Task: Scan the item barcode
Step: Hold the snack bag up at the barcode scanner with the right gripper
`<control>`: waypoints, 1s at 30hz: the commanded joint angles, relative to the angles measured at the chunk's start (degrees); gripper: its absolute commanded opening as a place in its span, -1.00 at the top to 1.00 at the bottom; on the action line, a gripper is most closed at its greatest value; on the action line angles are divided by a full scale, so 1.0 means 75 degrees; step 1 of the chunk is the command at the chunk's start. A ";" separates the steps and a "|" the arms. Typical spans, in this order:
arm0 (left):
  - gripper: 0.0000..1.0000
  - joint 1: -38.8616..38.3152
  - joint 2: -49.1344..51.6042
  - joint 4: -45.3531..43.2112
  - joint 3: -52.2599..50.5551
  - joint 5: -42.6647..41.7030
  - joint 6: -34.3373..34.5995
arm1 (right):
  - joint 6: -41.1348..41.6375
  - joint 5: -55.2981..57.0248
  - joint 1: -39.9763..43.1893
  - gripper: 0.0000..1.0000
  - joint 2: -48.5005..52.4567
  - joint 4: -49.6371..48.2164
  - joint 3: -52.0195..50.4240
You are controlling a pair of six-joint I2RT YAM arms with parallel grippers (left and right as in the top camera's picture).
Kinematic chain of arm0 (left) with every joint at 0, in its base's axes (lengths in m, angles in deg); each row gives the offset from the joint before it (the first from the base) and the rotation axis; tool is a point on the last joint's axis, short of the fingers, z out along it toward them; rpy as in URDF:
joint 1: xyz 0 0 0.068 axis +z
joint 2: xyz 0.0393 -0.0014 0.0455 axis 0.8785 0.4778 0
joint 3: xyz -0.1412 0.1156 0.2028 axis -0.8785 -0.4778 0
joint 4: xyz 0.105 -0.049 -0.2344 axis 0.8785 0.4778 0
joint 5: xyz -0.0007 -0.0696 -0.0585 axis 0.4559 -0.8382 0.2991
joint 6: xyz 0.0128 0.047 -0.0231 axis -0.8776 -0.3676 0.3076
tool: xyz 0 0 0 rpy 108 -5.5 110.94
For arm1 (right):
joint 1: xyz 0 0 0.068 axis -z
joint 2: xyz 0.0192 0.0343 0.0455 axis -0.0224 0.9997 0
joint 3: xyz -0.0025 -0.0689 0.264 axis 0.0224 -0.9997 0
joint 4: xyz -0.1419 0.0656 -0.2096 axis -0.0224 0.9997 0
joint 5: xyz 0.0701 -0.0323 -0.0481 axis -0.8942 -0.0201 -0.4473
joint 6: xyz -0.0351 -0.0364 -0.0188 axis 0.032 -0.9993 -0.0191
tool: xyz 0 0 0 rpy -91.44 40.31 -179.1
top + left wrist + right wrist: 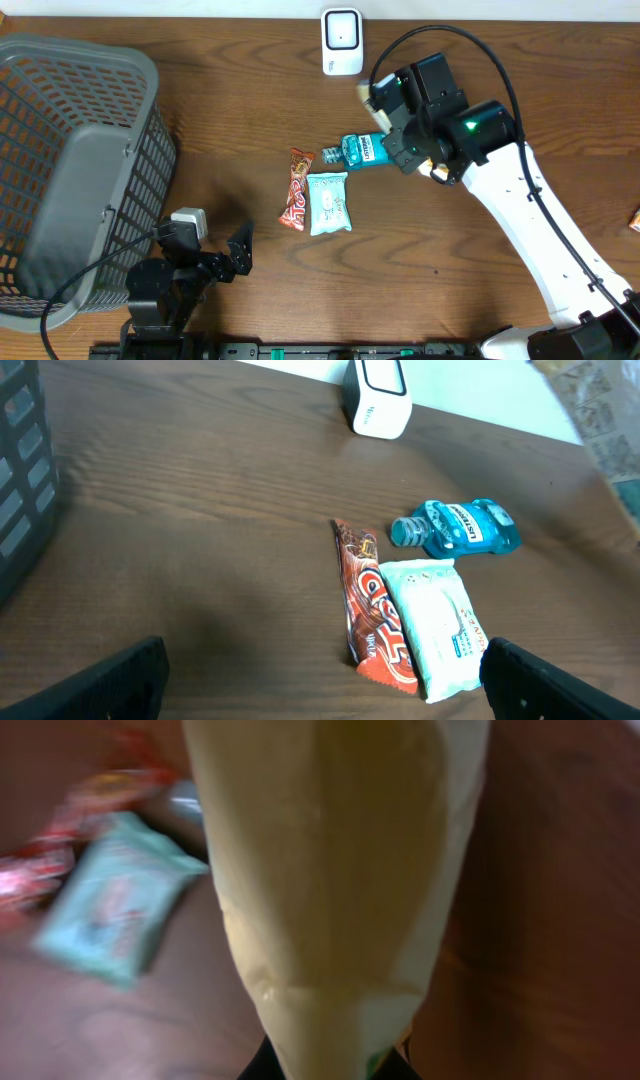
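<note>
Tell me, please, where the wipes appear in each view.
Overhead: wipes at centre.
Left wrist: wipes lower right.
Right wrist: wipes blurred, left of the held packet.
Landmark: candy bar alongside them, a red blur in the right wrist view.

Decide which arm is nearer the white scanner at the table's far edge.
Right. The right arm, jaws shut on a pale packet, is just beside the scanner; the left arm is far off, near the basket.
</note>
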 commanded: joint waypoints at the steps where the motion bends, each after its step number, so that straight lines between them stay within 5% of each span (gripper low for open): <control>1: -0.99 -0.0017 -0.0017 -0.0003 0.0003 -0.0070 -0.0067 | 0.0901 0.1553 -0.0102 0.96 -0.0055 -0.0047 0.0009; 10: -0.99 -0.0017 -0.0017 -0.0003 0.0003 -0.0070 -0.0070 | 0.0361 0.3590 -0.0143 0.97 0.1055 -0.1894 0.0006; 20: -0.99 -0.0017 -0.0020 -0.0003 0.0003 -0.0070 -0.0070 | -0.3042 0.5872 -0.0437 0.98 0.3290 -0.6883 0.0009; 25: -0.99 -0.0017 -0.0017 -0.0003 0.0003 -0.0070 -0.0070 | -0.6146 0.6560 -0.0440 0.98 0.4715 -1.0966 0.0280; 30: -0.99 -0.0017 -0.0020 -0.0003 0.0003 -0.0070 -0.0070 | -0.7289 0.6481 -0.0446 0.98 0.6178 -1.1444 0.1719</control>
